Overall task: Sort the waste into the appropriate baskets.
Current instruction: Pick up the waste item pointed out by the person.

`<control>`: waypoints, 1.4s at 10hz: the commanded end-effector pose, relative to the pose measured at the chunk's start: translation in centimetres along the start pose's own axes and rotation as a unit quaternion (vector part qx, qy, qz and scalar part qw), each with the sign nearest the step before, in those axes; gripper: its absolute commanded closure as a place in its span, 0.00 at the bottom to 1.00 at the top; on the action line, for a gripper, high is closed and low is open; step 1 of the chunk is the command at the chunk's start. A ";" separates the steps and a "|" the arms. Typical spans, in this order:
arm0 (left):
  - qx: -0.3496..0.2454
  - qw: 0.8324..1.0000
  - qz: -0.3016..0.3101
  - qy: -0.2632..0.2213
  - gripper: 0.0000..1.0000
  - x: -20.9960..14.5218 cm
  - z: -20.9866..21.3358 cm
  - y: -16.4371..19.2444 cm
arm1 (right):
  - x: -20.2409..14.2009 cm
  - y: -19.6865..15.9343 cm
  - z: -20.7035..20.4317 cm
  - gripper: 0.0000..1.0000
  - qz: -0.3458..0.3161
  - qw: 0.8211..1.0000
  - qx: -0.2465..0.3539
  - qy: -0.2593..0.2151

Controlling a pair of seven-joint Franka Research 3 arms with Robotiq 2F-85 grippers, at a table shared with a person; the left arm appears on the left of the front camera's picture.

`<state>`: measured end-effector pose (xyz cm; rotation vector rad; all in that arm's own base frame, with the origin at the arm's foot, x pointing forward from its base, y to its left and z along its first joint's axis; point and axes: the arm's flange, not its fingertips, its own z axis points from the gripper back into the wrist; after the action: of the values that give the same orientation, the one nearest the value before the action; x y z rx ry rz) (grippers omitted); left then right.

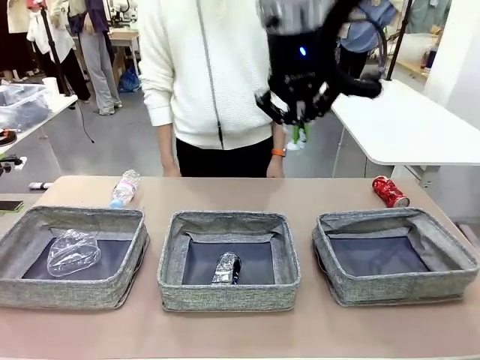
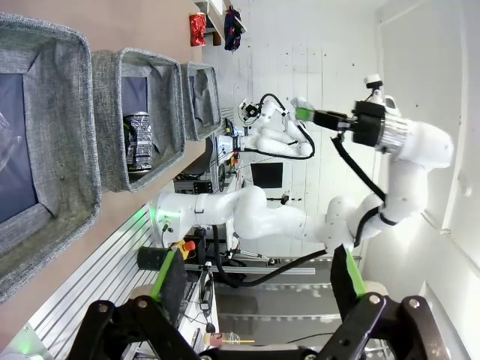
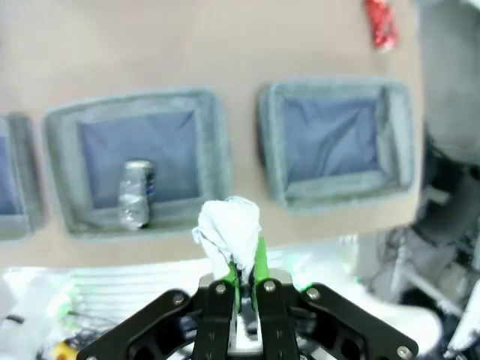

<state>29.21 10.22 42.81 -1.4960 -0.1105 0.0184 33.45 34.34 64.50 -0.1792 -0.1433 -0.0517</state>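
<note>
My right end effector [image 3: 244,270] is pinched narrow on the crumpled white paper ball [image 3: 229,225], well above the tan surface [image 1: 240,330]. My left end effector [image 2: 259,281] hangs back with its jaws wide and nothing in them.

Reading the bins now. The left grey woven fabric basket [image 1: 67,292] has a crushed clear plastic bottle [image 1: 73,253]. The middle grey basket [image 1: 229,296] has a dark drink can [image 1: 227,268]. The right grey basket [image 1: 405,289] is bare, so I judge paper belongs there.

In the wrist view the ball sits between the middle and right bins, so I want to slide right until it centres over the dark bottom. Then I come down below the rim before letting go, because a light ball could bounce out.

A red drink can [image 1: 390,191] and an uncrushed clear plastic bottle [image 1: 125,187] wait on the surface behind the bins.
</note>
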 end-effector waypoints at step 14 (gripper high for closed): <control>0.000 1.000 -0.001 -0.001 0.00 -0.2 0.1 -0.3 | -0.3 2.7 15.5 0.92 -0.068 0.991 0.117 0.025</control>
<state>29.21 10.23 42.81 -1.4958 -0.1109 0.0185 31.19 38.65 77.78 0.0982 -0.0808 -0.1735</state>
